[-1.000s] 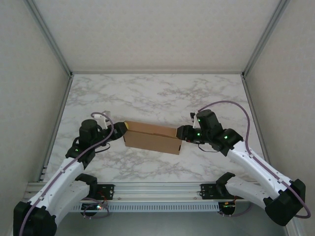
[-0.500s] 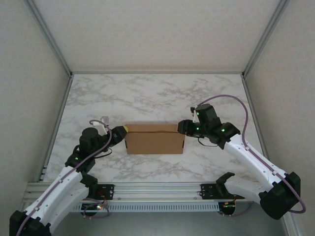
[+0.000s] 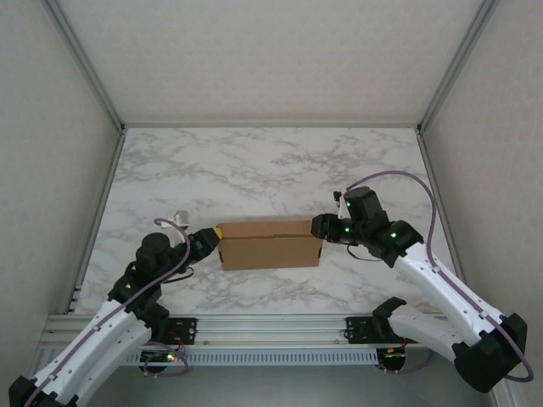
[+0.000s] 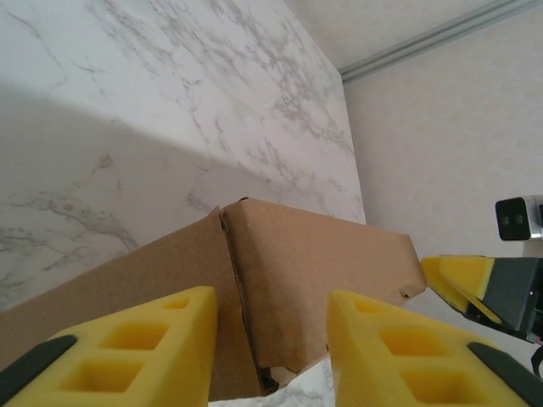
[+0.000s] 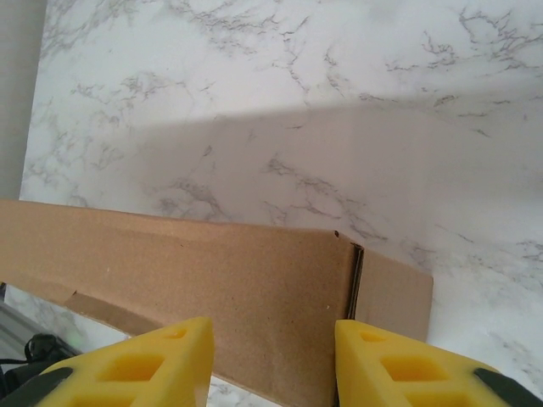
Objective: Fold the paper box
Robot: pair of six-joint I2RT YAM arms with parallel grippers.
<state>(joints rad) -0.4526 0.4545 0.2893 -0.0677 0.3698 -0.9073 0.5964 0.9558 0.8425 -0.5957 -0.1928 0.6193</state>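
Note:
The paper box (image 3: 270,246) is plain brown cardboard, folded into a long shallow box held crosswise above the middle of the marble table. My left gripper (image 3: 214,237) is at its left end and my right gripper (image 3: 319,229) at its right end. In the left wrist view the yellow fingers stand apart around the gripper (image 4: 270,298), with the box (image 4: 314,271) and its end corner showing behind the gap. In the right wrist view the gripper (image 5: 271,326) is likewise apart in front of the box (image 5: 212,271), near its end seam. Both pairs of fingers hold the box by its ends.
The marble table (image 3: 271,170) has bare room behind the box and to both sides. Pale walls with metal posts close in the left, right and back. A metal rail (image 3: 271,326) carrying the arm bases runs along the near edge.
The box has turned from slanted to square with the near edge and shifted slightly nearer. Both grippers followed its ends. The left fingers have drawn closer together.

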